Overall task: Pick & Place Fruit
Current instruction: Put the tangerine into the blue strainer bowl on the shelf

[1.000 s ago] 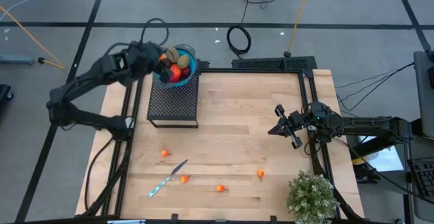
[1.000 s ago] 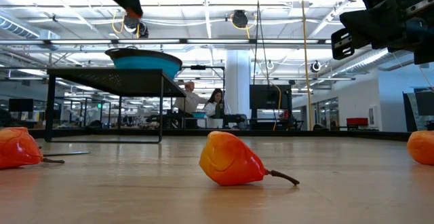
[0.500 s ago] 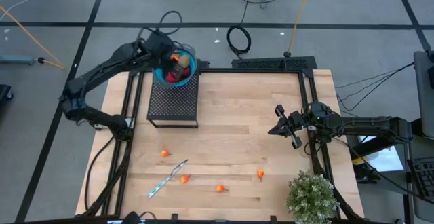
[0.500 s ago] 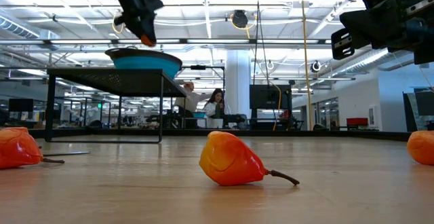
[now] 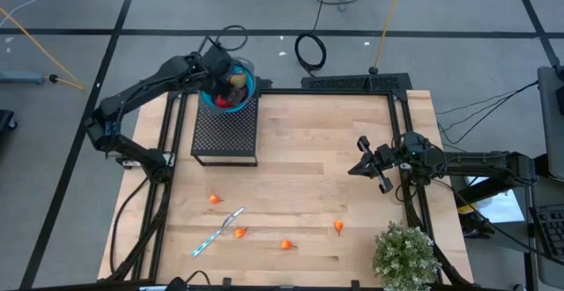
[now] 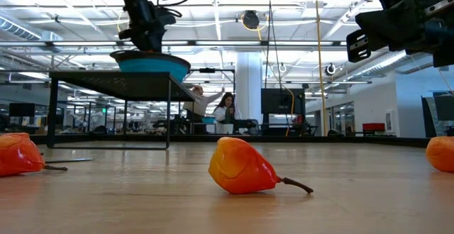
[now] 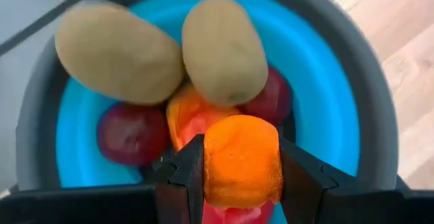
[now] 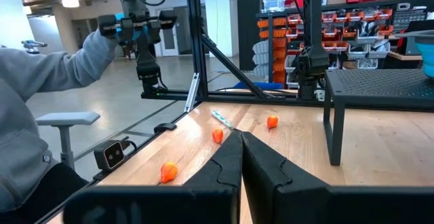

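My left gripper (image 5: 226, 73) hangs over the blue bowl (image 5: 249, 89), which stands on a black mesh stand (image 5: 226, 129) at the table's far left. It is shut on a small orange fruit piece (image 7: 242, 161). In the bowl (image 7: 342, 95) lie two olive-brown ovals (image 7: 116, 53), dark red round pieces (image 7: 132, 133) and a larger red-orange piece (image 7: 188, 115). Several tiny orange bits (image 5: 286, 244) lie on the near part of the table. My right gripper (image 5: 368, 165) waits shut at the table's right side. My left gripper pinches the small orange piece between its two fingers (image 7: 186, 176), one on each side of it. The fingers come from above, pointing down into the bowl. The piece is lifted clear, just over the fruit heaped in the bowl.
A thin silver-blue stick (image 5: 218, 232) lies among the orange bits near the front edge. A bushy green plant (image 5: 404, 256) stands at the near right corner. Bare wood spans the table's middle. People sit in the room beyond the table (image 6: 225, 110).
My left gripper has held the orange piece over the bowl and has come down close to the bowl's rim. My right arm has kept still.
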Robot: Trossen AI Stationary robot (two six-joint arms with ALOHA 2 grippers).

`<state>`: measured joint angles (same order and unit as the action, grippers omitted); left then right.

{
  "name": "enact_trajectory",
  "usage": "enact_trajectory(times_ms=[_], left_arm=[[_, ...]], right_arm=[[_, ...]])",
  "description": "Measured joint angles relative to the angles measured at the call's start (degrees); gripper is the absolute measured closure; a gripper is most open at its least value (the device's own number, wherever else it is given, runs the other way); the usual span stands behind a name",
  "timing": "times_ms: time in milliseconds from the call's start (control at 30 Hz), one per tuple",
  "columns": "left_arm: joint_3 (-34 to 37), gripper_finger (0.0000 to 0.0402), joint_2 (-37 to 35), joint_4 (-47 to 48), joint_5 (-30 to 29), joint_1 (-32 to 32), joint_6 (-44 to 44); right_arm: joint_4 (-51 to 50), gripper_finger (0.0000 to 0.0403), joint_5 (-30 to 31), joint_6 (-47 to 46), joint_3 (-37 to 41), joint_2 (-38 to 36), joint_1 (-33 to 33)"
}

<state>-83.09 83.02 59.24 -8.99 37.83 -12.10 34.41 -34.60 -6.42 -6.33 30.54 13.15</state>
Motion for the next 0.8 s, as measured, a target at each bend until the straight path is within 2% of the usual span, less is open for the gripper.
enact_trajectory(times_ms=[467, 800], left_arm=[[0.0, 0.0263, 0.0, 1.0, 0.0, 0.0, -0.3], [0.0, 0.0192, 0.0, 0.9, -2.6, 0.0, -0.1]], right_arm=[[0.0, 0.0403, 0.0, 0.0, 0.0, 0.0, 0.0], [0.0, 0.0403, 0.0, 0.0, 0.0, 0.0, 0.0]])
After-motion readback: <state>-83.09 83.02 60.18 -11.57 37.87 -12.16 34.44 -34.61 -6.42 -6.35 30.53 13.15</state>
